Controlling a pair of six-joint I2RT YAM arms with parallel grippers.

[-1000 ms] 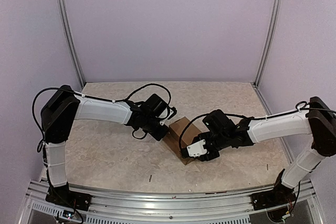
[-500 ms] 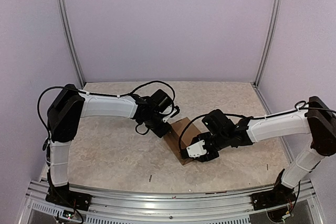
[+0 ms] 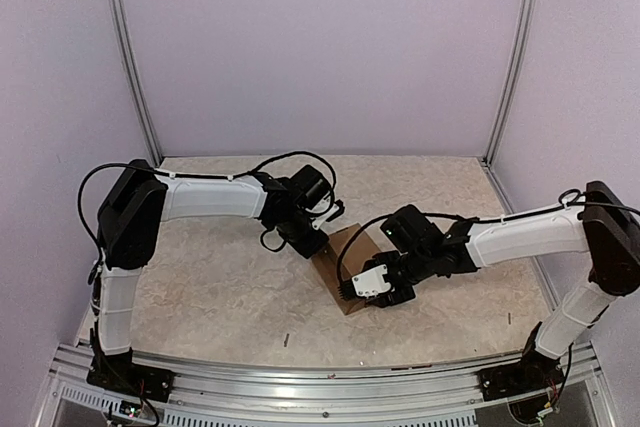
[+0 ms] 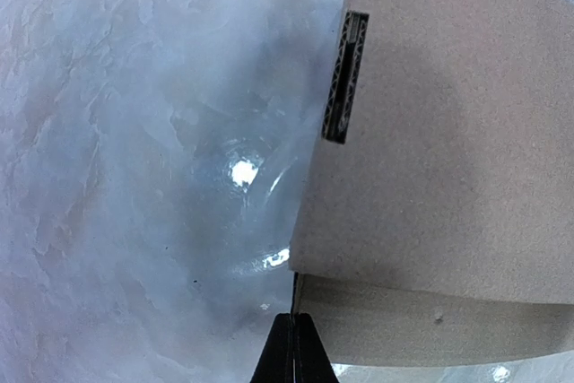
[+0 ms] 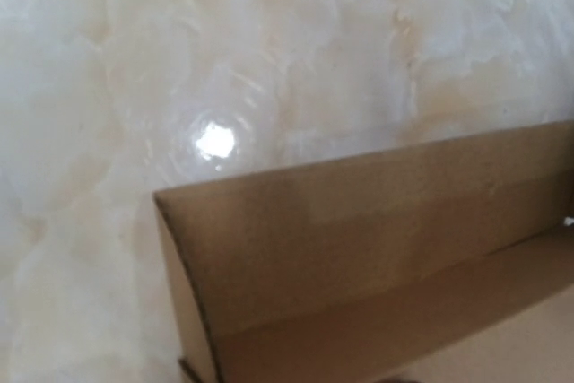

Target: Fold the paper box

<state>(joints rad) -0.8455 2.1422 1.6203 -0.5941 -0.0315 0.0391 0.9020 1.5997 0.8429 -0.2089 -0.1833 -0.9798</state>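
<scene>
The paper box is plain brown cardboard, lying partly folded in the middle of the marble table. My left gripper is shut and empty at the box's left corner. In the left wrist view its closed tips touch the corner edge of the paper box, where a raised wall meets a lower flap. My right gripper sits over the box's near right part. The right wrist view shows the marble table and an upright wall of the paper box close up. Its fingers are hidden there.
A dark corrugated edge shows in a slot on the box's panel. Metal frame posts and purple walls enclose the table. An aluminium rail runs along the near edge.
My left arm has swung right, its shut gripper staying at the box's left corner. The right gripper has edged slightly left over the box.
</scene>
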